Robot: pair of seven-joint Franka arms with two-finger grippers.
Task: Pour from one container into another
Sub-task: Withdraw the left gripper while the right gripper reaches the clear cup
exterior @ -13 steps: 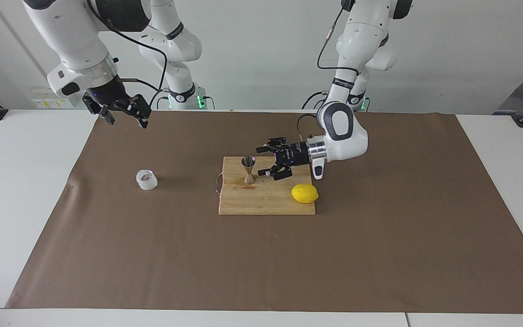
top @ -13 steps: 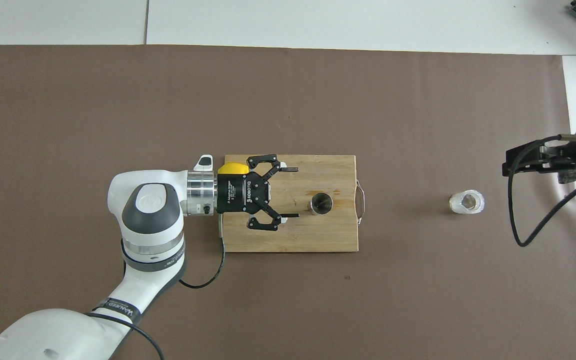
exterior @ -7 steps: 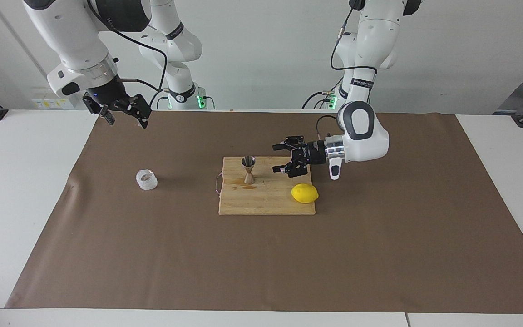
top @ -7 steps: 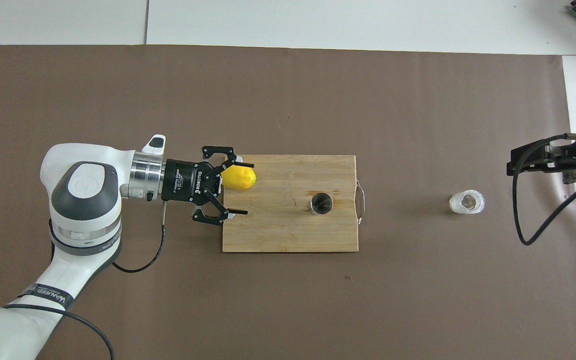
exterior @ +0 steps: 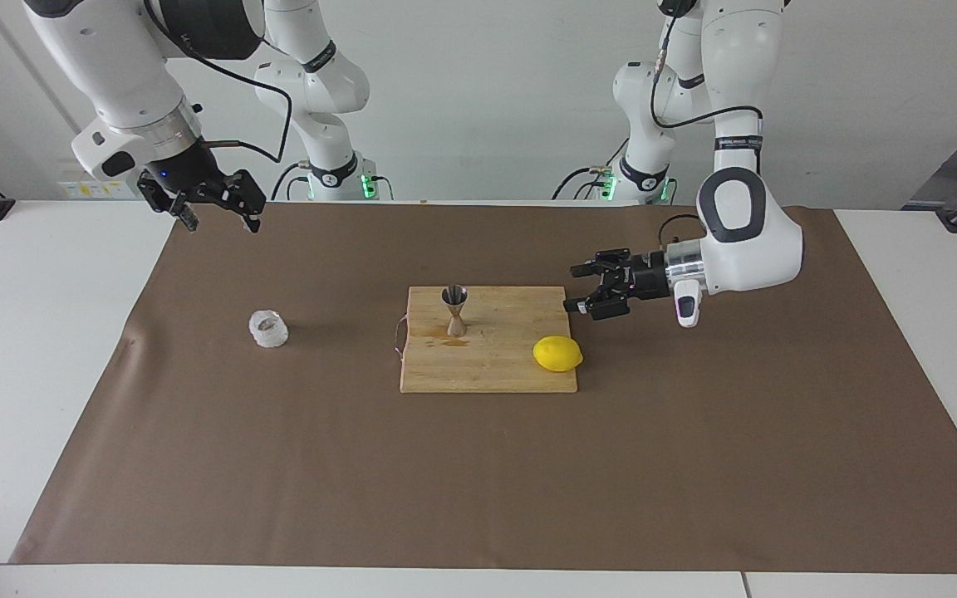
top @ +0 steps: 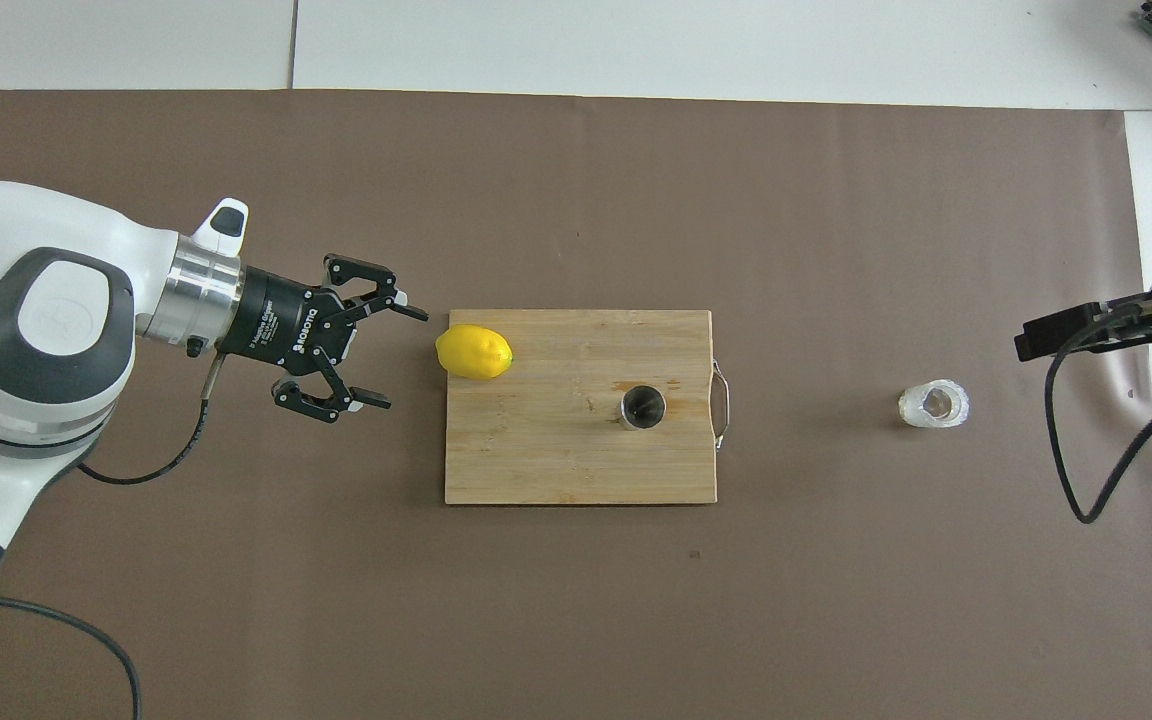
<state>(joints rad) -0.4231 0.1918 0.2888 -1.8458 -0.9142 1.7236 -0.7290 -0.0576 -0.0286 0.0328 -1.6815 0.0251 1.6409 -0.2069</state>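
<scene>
Two grippers hang with fingers spread wide, and both hold nothing. Taking the wooden board (exterior: pixel 488 353) as the landmark, the steel jigger (exterior: pixel 454 310) stands upright on it, with a lemon (exterior: pixel 557 354) at one corner. The glass cup (exterior: pixel 268 329) sits off the board toward the right arm's end. The right gripper (exterior: pixel 217 210) looks nearer the cup, up high and well apart. The left gripper (exterior: pixel 581 289) hovers just off the board's other end.
</scene>
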